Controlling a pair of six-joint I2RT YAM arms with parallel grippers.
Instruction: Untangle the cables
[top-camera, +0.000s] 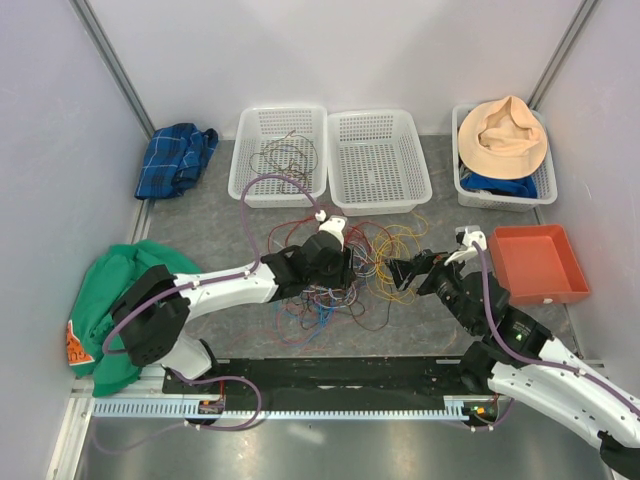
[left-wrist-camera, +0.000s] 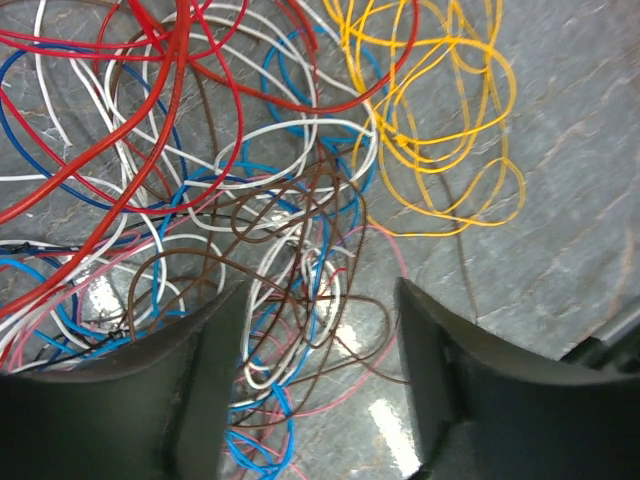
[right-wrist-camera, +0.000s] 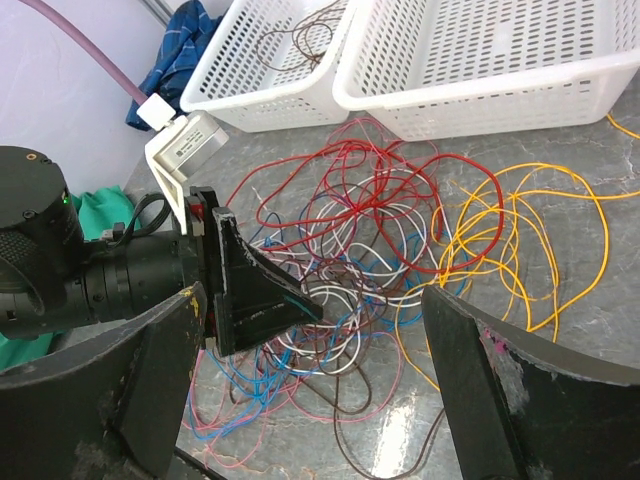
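The cables (top-camera: 352, 272) lie in a loose tangle on the grey table between my two grippers: red (left-wrist-camera: 170, 80), yellow (left-wrist-camera: 440, 130), blue, white, brown and pink wires. My left gripper (top-camera: 345, 268) is open and low over the tangle. In the left wrist view (left-wrist-camera: 320, 295), brown, white and blue loops lie between its fingers (left-wrist-camera: 200, 380); nothing is gripped. My right gripper (top-camera: 402, 272) is open and empty at the tangle's right side, facing the left gripper (right-wrist-camera: 250, 290). The yellow cable (right-wrist-camera: 520, 230) spreads to the right of the heap, and red loops (right-wrist-camera: 350, 160) lie at its far side.
Three white baskets stand at the back: the left one (top-camera: 250, 160) holds a few cables, the middle one (top-camera: 378, 190) none, the right one (top-camera: 545, 185) a beige hat. A red tray (top-camera: 535, 262) sits right. A blue plaid cloth (top-camera: 175, 158) and a green cloth (top-camera: 110, 290) lie left.
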